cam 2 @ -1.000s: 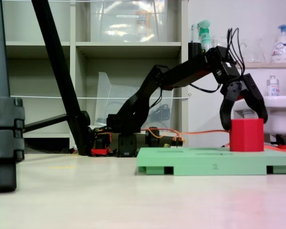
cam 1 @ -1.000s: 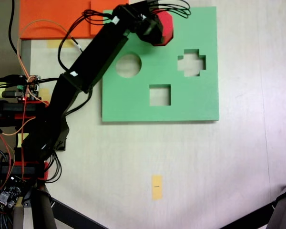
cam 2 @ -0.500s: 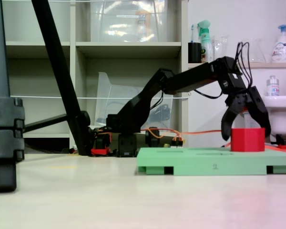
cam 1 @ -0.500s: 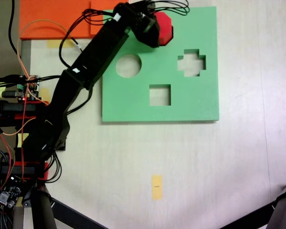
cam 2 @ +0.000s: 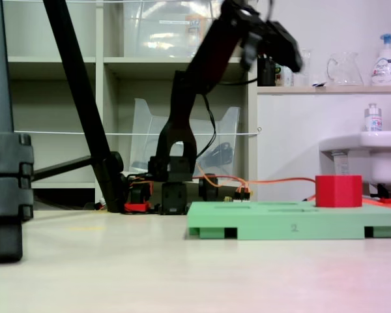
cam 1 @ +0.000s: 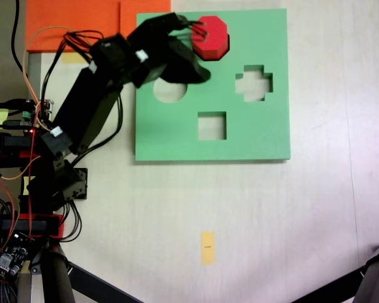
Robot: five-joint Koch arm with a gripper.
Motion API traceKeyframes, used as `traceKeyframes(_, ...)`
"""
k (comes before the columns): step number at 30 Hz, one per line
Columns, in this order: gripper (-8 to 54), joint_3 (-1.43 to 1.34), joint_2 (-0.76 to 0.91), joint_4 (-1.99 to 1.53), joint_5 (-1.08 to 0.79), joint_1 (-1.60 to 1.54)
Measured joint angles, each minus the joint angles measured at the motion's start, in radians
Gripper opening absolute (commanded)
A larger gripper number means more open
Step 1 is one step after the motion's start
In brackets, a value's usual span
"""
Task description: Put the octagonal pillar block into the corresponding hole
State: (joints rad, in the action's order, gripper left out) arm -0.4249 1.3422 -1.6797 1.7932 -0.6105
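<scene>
On green foam board (cam 2: 293, 228), front edge, digit "2"

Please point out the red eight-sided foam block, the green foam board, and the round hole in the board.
Red eight-sided foam block (cam 1: 210, 35): a fixed view from above, its top face.
Green square foam board (cam 1: 265, 126): same view, bare surface near its right edge.
Round hole (cam 1: 167, 96): same view, its visible lower part.

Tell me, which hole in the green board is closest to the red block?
The cross-shaped hole looks closest to the red block. It sits just right of and below the block in the view from above. The square hole is clearly farther; the round hole is partly hidden by the arm.
</scene>
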Motion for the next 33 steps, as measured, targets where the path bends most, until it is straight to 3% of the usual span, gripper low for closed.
traceKeyframes(3, 40.8, -0.041, 0.106, -0.012, -0.15, 0.212)
traceKeyframes(11, 37.9, -0.871, 0.505, 0.348, -1.006, 0.629)
traceKeyframes(17, 37.7, -1.669, 0.718, 0.963, -1.361, 0.723)
traceKeyframes(19, 33.1, -2.028, 0.764, 1.331, -1.47, 0.732)
traceKeyframes(21, 33.0, -2.375, 0.813, 1.746, -1.6, 0.732)
traceKeyframes(25, 33.2, -2.583, 0.894, 1.905, -1.697, 0.704)
traceKeyframes(33, 33.7, -2.638, 0.902, 1.72, -1.706, 0.663)
